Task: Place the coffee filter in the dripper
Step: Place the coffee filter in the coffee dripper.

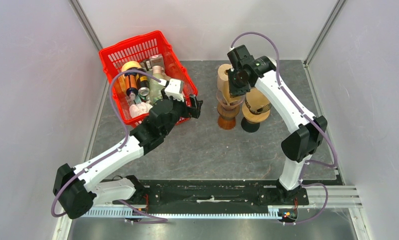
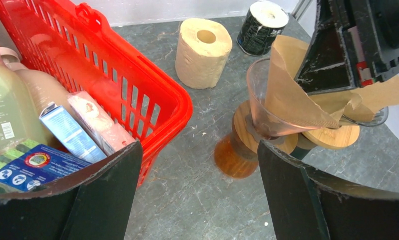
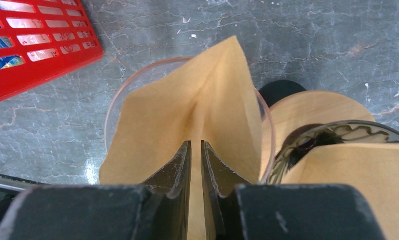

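Between the matte black fingers of the right gripper (image 3: pixel 196 146), drawn almost together with only a sliver of a gap, a fold of the coffee filter (image 3: pixel 187 100) is pinched. The filter is thin brown paper, creased down the middle into a cone, and it stands inside the dripper (image 2: pixel 257 100) with its pointed top edge rising above the rim. The dripper is a clear, faintly pink glass funnel with a smooth round lip, set on a flat wooden collar (image 2: pixel 242 122) above a glossy amber base (image 2: pixel 235 159). Just beside it stands a second dripper (image 3: pixel 337 134) of ribbed glass on a pale wooden disc, with more brown paper in it. The table (image 2: pixel 187 200) is grey and veined like stone. Farther off are a cream paper roll (image 2: pixel 203 52), a black tin (image 2: pixel 261 27) and a red plastic lattice basket (image 2: pixel 152 95) packed with bottles and cartons. The left gripper (image 2: pixel 197 155) hangs near the basket's corner, spread wide and holding nothing.
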You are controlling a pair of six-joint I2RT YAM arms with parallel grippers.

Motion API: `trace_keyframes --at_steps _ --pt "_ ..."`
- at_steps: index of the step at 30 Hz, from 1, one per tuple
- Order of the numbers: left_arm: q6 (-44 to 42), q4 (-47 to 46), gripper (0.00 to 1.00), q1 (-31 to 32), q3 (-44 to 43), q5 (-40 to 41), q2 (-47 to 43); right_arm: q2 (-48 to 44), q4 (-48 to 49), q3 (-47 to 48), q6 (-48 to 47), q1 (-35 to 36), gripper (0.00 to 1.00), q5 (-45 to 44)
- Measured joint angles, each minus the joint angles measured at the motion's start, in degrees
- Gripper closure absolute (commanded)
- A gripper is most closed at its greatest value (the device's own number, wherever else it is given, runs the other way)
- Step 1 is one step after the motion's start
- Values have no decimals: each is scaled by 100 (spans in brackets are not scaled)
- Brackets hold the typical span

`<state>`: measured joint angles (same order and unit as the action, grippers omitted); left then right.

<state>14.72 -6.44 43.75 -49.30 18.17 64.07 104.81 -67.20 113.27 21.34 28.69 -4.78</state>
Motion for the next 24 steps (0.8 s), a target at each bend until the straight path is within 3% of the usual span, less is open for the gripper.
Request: trace_keyframes --at_steps 24 --pt "-2 -9 7 -2 94 142 -125 568 -105 160 -66 197 83 -140"
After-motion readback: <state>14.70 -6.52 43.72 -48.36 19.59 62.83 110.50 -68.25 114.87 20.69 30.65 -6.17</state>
